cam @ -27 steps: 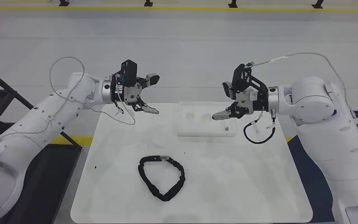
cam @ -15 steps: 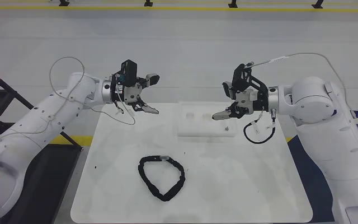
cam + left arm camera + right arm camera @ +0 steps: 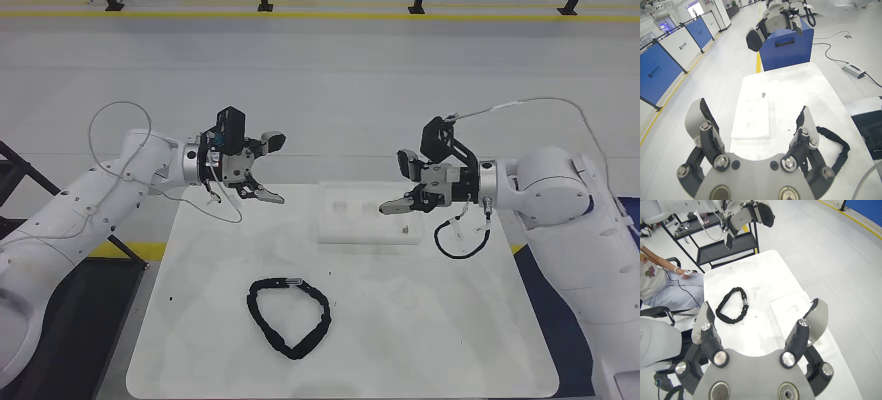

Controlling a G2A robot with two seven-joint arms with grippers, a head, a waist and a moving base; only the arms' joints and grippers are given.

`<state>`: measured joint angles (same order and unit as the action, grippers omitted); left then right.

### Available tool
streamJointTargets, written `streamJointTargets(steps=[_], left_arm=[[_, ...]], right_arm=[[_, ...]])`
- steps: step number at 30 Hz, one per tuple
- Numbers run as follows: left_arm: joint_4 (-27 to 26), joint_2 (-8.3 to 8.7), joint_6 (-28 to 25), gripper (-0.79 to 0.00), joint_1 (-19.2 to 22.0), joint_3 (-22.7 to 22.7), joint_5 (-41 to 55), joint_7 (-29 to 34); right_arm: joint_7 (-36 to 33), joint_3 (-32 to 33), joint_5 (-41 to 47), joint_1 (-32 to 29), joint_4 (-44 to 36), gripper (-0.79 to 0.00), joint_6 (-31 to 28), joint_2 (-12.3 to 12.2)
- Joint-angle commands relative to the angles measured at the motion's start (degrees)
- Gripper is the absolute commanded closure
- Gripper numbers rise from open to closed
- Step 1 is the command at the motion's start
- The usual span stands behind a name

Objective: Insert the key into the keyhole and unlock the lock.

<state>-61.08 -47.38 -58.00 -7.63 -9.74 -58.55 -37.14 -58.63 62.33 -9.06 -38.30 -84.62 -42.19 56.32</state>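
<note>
Closest to me on the white table is the lock, a black fabric-sleeved chain loop. My right wrist cam picks out its silvery barrel. Past it sits a white foam block with square pockets. The key is a tiny metal speck at the block's right end, standing upright I think; it's clearest from the left wrist. The left gripper and right gripper both hang spread wide, holding nothing.
</note>
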Motion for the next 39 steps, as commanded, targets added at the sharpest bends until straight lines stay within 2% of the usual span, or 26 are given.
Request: streamJointTargets(steps=[1, 10, 13, 18, 21, 27, 33, 39], left_arm=[[0.0, 0.0, 0.0, -0.785, 0.0, 0.0, 0.0, 0.0], [0.0, 0.0, 0.0, -0.785, 0.0, 0.0, 0.0, 0.0], [0.0, 0.0, 0.0, -0.785, 0.0, 0.0, 0.0, 0.0], [0.0, 0.0, 0.0, -0.785, 0.0, 0.0, 0.0, 0.0], [0.0, 0.0, 0.0, -0.785, 0.0, 0.0, 0.0, 0.0], [0.0, 0.0, 0.0, -0.785, 0.0, 0.0, 0.0, 0.0], [0.0, 0.0, 0.0, -0.785, 0.0, 0.0, 0.0, 0.0], [0.0, 0.0, 0.0, -0.785, 0.0, 0.0, 0.0, 0.0]], right_arm=[[0.6, -1.0, -0.6, 0.3, 2.4, -0.785, 0.0, 0.2], [1.3, -8.6, -4.1, 2.8, 13.0, -0.785, 5.6, 2.1], [1.0, -10.7, -5.1, 3.7, 15.8, -0.785, 9.3, 2.8], [-0.6, -12.9, -5.4, 4.2, 19.3, -0.785, 20.6, 3.8], [-1.8, -13.7, -4.2, 4.0, 20.8, -0.785, 24.6, 4.2], [-2.3, -16.3, -7.4, 4.5, 23.2, -0.785, 30.3, 5.2], [-0.9, -19.9, -10.2, 6.0, 26.7, -0.785, 35.7, 7.1], [-0.1, -23.0, -11.0, 8.4, 32.1, -0.785, 37.4, 9.4]])
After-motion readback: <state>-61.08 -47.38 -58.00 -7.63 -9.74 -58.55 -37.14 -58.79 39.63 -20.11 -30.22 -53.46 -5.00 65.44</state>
